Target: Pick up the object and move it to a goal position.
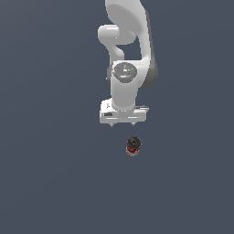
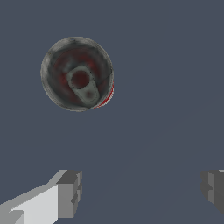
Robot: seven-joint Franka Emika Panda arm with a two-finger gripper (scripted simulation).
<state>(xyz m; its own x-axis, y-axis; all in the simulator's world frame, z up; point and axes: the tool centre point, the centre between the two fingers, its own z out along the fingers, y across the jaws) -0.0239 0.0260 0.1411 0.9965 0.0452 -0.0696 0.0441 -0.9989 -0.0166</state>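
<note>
Wrist view showed the can (image 2: 77,73) standing upright, top facing the camera, beyond the gripper (image 2: 141,192) and nearer its left-hand finger (image 2: 65,193), untouched. Fingers stood wide apart, holding nothing. Grasp, lift and transfer all remained. No goal marker was visible; fingertips were cropped.

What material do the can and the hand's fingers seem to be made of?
The can looks like dull, worn metal: its grey top carries a pull tab, and a red printed label shows at the side. The fingers look like matte grey plastic or rubber pads on white bodies; being a render, that stays uncertain.
</note>
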